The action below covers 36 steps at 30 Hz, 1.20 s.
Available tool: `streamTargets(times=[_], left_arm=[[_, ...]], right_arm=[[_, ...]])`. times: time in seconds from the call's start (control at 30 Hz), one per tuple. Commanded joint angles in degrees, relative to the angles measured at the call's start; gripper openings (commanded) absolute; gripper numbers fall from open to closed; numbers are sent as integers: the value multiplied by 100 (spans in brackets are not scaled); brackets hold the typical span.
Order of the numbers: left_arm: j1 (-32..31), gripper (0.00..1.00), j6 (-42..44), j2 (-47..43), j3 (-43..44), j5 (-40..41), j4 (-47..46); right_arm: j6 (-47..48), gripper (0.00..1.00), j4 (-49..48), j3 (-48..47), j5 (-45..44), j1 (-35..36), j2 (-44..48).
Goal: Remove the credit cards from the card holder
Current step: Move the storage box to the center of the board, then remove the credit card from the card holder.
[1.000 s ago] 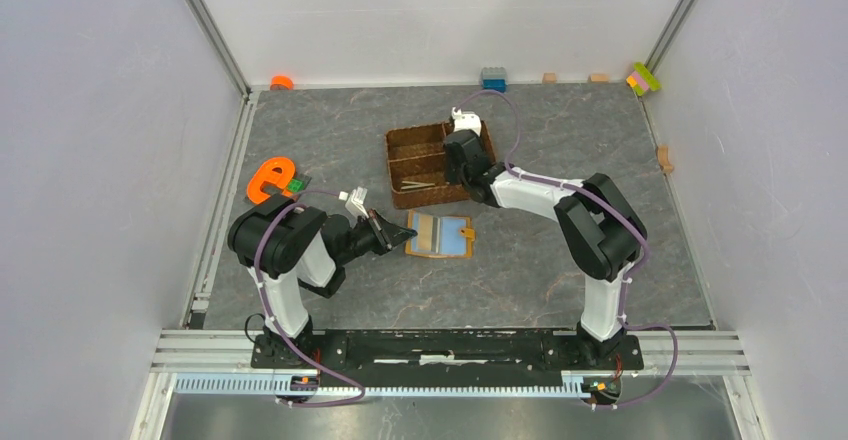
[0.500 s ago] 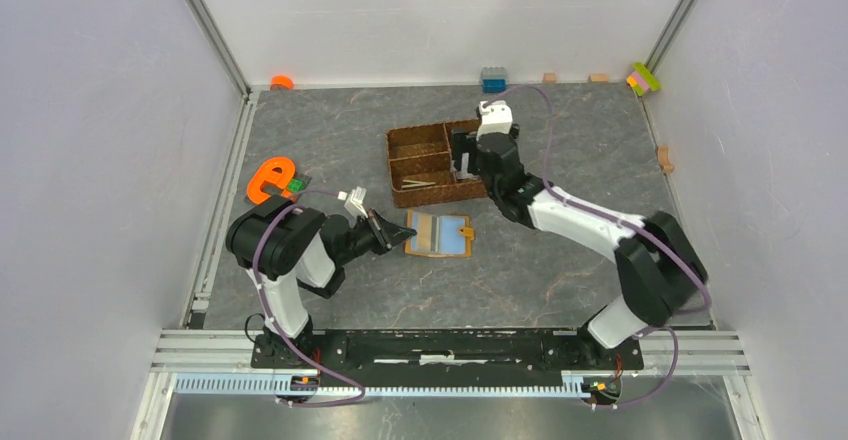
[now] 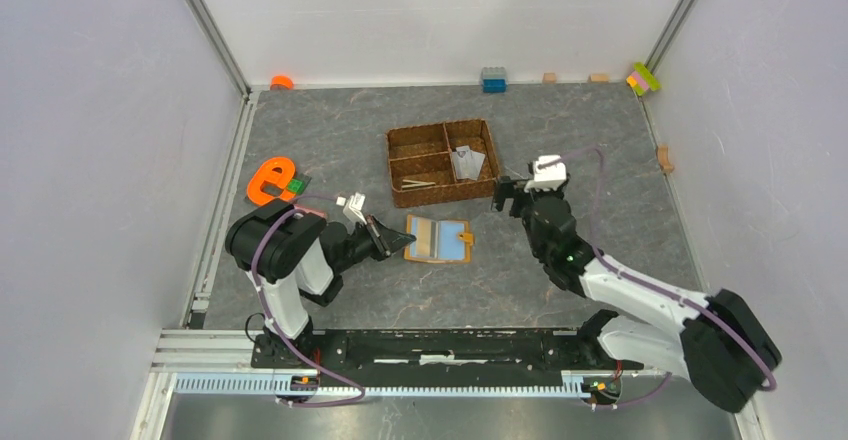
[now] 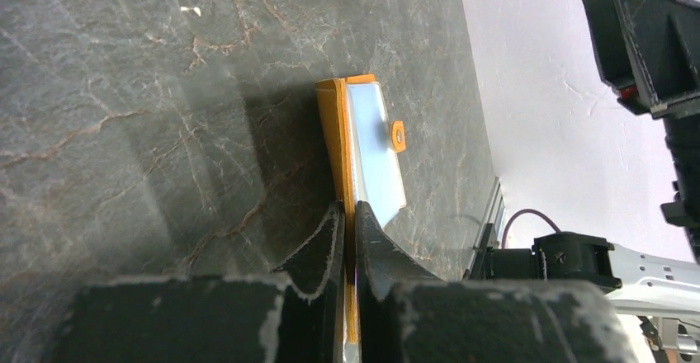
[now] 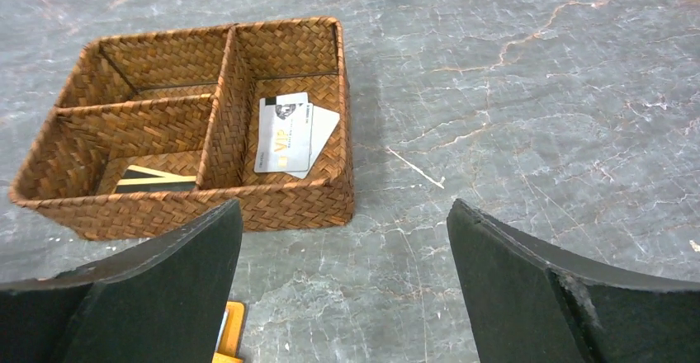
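Observation:
The orange card holder (image 3: 440,241) lies open on the table, its pale blue lining (image 4: 373,153) facing up. My left gripper (image 3: 404,244) is shut on the holder's left edge, and the orange edge runs between the fingertips (image 4: 348,211). Three pale credit cards (image 5: 286,133) lie overlapping in the right compartment of the woven tray (image 5: 190,208), and they also show from above (image 3: 467,162). Another beige and dark card (image 5: 155,179) lies in the tray's near left compartment. My right gripper (image 3: 511,199) hangs open and empty just right of the tray (image 3: 441,200), its jaws (image 5: 344,214) wide apart.
An orange e-shaped toy (image 3: 270,180) lies beyond my left arm. A blue brick (image 3: 493,79) sits at the back wall, coloured bricks (image 3: 643,78) in the far right corner, and small wooden blocks (image 3: 664,158) along the right wall.
My right gripper opened over the tray's right compartment, where the cards now lie, and drew back toward the near right. My left gripper kept its hold on the card holder.

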<state>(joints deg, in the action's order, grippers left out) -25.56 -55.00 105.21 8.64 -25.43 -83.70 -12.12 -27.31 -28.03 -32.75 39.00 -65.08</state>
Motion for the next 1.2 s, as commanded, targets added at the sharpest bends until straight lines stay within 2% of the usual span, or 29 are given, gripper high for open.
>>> streamTargets(times=[0.0,0.1,0.17,0.37,0.57,0.73,0.8,0.9,1.0,1.17], left_arm=[[-28,2,241,-151,-198,140,-535],[-39,2,279,-223,-266,135,-538],[-46,2,280,-229,-284,132,-536],[-100,2,236,-194,-297,156,-542],[-125,2,186,-152,-293,188,-537],[-142,2,139,-132,-227,151,-538],[-152,2,122,-132,-203,139,-541],[-160,2,139,-141,-147,89,-542],[-160,2,148,-128,-36,-36,-548],[-170,2,215,-235,40,-105,-542]], right_arm=[[-262,98,-1122,649,363,11,780],[-540,98,-548,563,680,11,827],[-594,98,-489,599,928,11,749],[-586,98,-885,857,2103,112,515],[-682,96,-1470,1407,2923,330,508],[-882,75,-1828,1469,3520,519,-96],[-1044,61,-1935,1360,3743,579,-473],[-1349,55,-2164,1145,4046,667,-1080],[-1527,39,-2258,780,4420,721,-1715],[-1600,34,-1963,280,4501,740,-2203]])
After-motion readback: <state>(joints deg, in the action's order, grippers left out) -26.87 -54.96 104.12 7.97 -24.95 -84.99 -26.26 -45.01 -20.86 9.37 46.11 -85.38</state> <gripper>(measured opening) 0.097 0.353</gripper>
